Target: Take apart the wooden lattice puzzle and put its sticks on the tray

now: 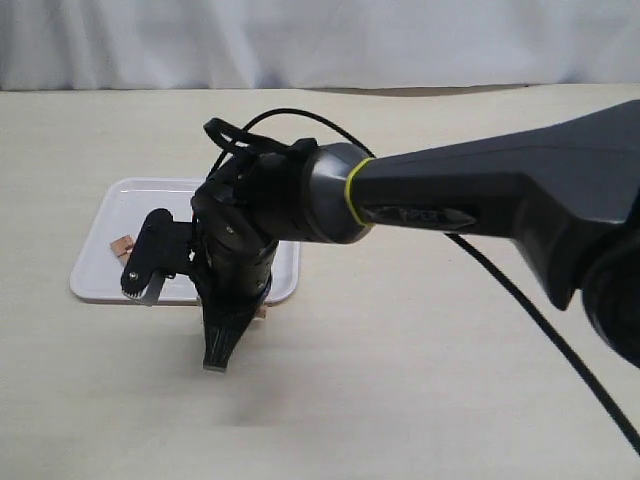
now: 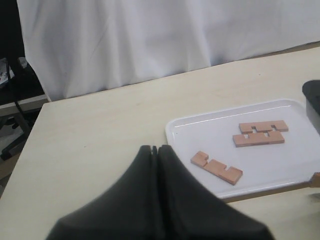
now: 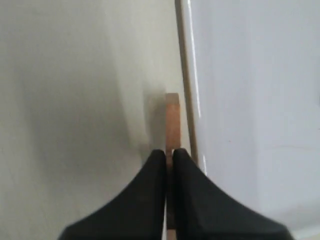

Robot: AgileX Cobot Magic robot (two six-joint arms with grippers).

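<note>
Counting in the exterior view, we find one tray (image 1: 95,285) on the tabletop (image 1: 420,380). Only one stick (image 1: 122,245) lies plainly in it, near its left end. The right arm (image 1: 450,190) reaches across from the right and covers most of the tray. A brown sliver (image 1: 260,312) shows under the arm, just off the tray's near rim. To the right of the tray and in front of it the tabletop is open.

From the left wrist we count three sticks flat in the tray. A pair (image 2: 260,133) lies side by side and touching, long axes parallel, notched edges seemingly facing each other. A single stick (image 2: 216,167) lies apart from them, slanted to them and near the rim. The tip of a fourth stick (image 2: 315,179) shows just outside that rim. The left hand (image 2: 155,148) has its fingers pressed together on nothing, over bare tabletop short of the tray.

From the right wrist, the right hand (image 3: 169,152) pinches the fourth stick (image 3: 171,120) edge-on. Its long axis runs straight out past the fingertips, parallel to the tray's rim and just outside it. We cannot tell whether it touches the rim. Bare tabletop lies on its other side.
</note>
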